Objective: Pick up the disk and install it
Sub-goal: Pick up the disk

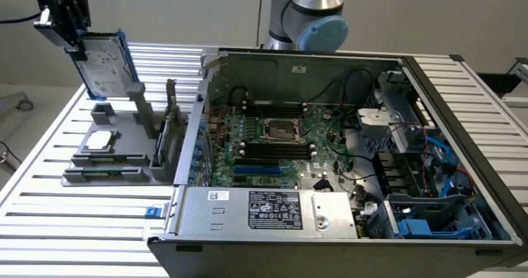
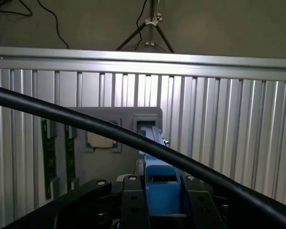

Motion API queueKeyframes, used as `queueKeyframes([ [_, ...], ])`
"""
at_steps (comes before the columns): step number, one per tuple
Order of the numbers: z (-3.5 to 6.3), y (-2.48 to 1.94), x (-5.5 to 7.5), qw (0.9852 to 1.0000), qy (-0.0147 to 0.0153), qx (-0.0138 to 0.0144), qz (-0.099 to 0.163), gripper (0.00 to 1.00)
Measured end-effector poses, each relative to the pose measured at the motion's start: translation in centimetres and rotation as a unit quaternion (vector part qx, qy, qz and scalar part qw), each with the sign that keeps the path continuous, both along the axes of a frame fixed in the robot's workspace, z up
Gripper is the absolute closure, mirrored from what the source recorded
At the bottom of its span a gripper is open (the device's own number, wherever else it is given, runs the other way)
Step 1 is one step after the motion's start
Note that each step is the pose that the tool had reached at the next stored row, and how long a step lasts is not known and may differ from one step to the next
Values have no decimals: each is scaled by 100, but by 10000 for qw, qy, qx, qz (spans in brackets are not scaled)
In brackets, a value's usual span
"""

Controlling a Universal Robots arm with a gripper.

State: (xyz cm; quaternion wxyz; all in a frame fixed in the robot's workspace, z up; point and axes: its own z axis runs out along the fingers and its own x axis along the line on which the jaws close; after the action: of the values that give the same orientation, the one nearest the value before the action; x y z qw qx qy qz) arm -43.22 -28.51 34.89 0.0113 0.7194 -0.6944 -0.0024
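1. Gripper (image 1: 73, 38) jaws stand partway apart and clamp the disk (image 1: 106, 65) by one short end of its blue carrier. In the wrist view that blue end sits squarely between the two black fingers (image 2: 133, 207).
2. Disk position: it hangs on edge, slightly tilted, in the air above the grey holder (image 1: 107, 160) at the exterior view's left. It touches nothing else and is well apart from the open computer case (image 1: 297, 71).
3. Handling, as I judge it: a rigid metal slab, fairly heavy for its size and sensitive to knocks. The plastic carrier is smooth and may flex, so the frame edges look like the right place to grip, not the label face. Held by one end, it could swing or slip.
4. Holder contents: a small square chip (image 1: 99, 140) lies on it, and the holder rests on the slatted table (image 1: 49, 228).
5. Writing: white labels on the disk and on the power supply (image 1: 276, 210) carry print and logos, all too small to read.
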Motion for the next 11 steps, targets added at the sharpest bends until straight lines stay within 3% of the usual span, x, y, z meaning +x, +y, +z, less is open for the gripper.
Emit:
queueKeyframes([
  [11,500,7,451,10000,-1,0,0,67],
])
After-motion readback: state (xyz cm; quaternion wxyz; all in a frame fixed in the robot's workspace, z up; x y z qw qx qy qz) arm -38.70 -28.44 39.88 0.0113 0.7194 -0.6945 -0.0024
